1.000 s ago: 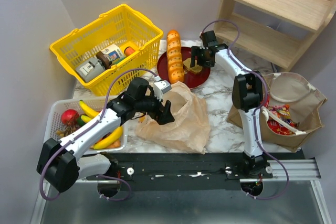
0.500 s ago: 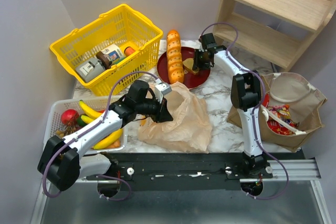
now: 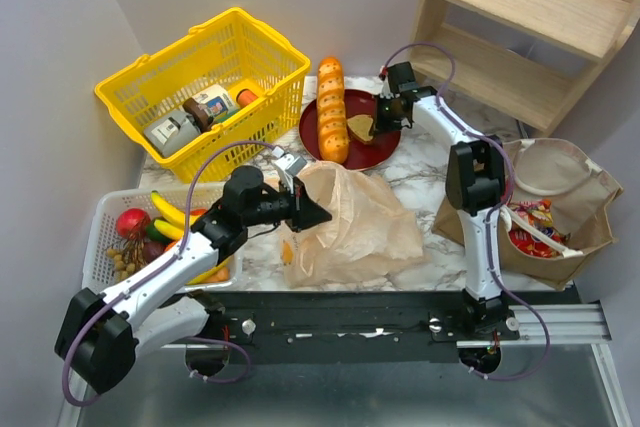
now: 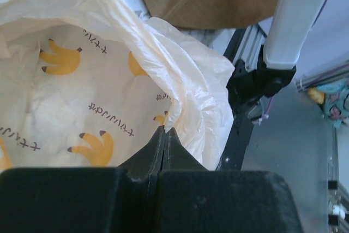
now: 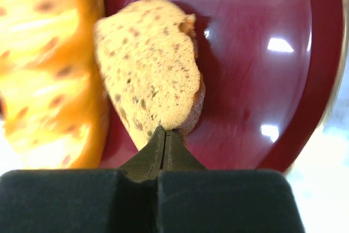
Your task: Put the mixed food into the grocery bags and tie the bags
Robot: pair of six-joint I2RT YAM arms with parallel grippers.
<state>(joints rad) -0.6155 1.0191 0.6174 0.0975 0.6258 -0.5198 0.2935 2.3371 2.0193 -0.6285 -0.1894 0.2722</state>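
While paper bag (image 3: 592, 215) holds snacks (image 3: 533, 218), L gripper (image 3: 318, 213) pinches plastic bag (image 3: 352, 232), R gripper (image 3: 386, 113) pinches bread (image 3: 359, 128); fruit (image 3: 166, 209) unpacked, nothing tied.

Plastic bag (image 4: 109, 80) is carrying short lines of dark printed script beside yellow banana drawings — the characters are appearing inverted and are not reading legibly. Labels on boxed goods (image 3: 175, 132) in yellow basket (image 3: 165, 50) — too small to read.

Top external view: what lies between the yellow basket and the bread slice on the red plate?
The long segmented orange loaf, resting partly on the left side of the plate. The top external view shows this.
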